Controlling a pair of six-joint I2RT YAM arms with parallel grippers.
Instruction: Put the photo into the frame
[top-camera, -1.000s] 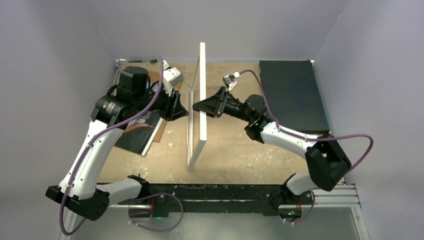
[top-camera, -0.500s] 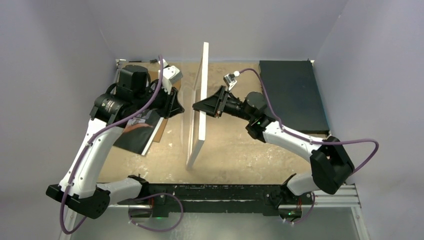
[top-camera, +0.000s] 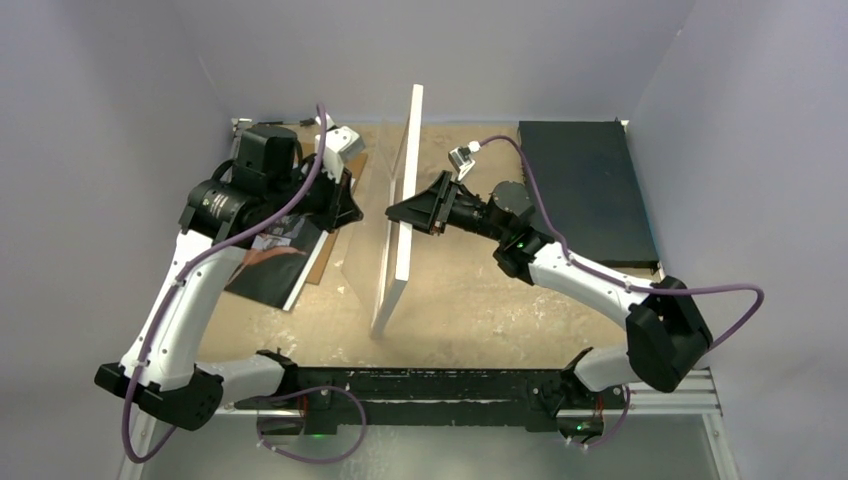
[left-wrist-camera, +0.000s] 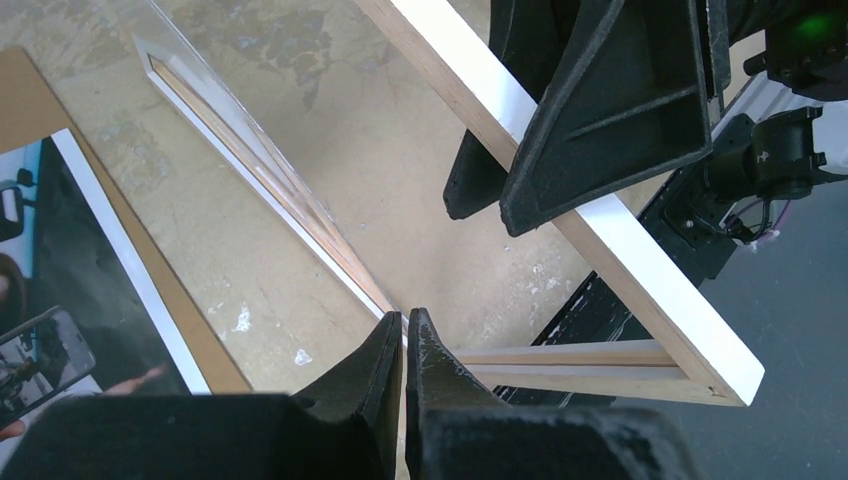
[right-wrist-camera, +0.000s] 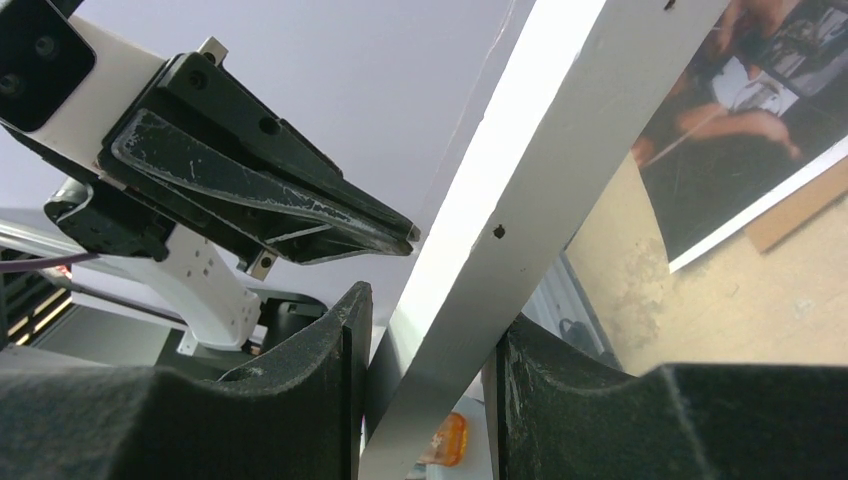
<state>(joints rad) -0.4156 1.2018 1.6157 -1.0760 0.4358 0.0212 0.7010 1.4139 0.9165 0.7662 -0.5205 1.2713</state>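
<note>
The frame (top-camera: 405, 200), white outside and light wood inside, stands upright on its edge mid-table. My right gripper (top-camera: 395, 212) is shut on its upper rail (right-wrist-camera: 520, 180). My left gripper (top-camera: 352, 208) is shut on the edge of the clear pane (top-camera: 365, 255), which stands just left of the frame and a little apart from it. In the left wrist view the pane edge (left-wrist-camera: 260, 170) runs into my closed fingertips (left-wrist-camera: 405, 320), with the frame (left-wrist-camera: 650, 270) behind. The dark glossy photo (top-camera: 272, 258) lies flat at the left and also shows in both wrist views (left-wrist-camera: 60, 260) (right-wrist-camera: 760, 100).
A brown backing board (top-camera: 322, 262) lies under the photo. A black rectangular mat (top-camera: 585, 190) lies at the back right. Purple walls close in the table on three sides. The arms' black base rail (top-camera: 430, 385) runs along the near edge.
My left gripper has drawn back to the left with the pane, widening the gap to the frame. The frame's top has leaned slightly right in my right gripper.
</note>
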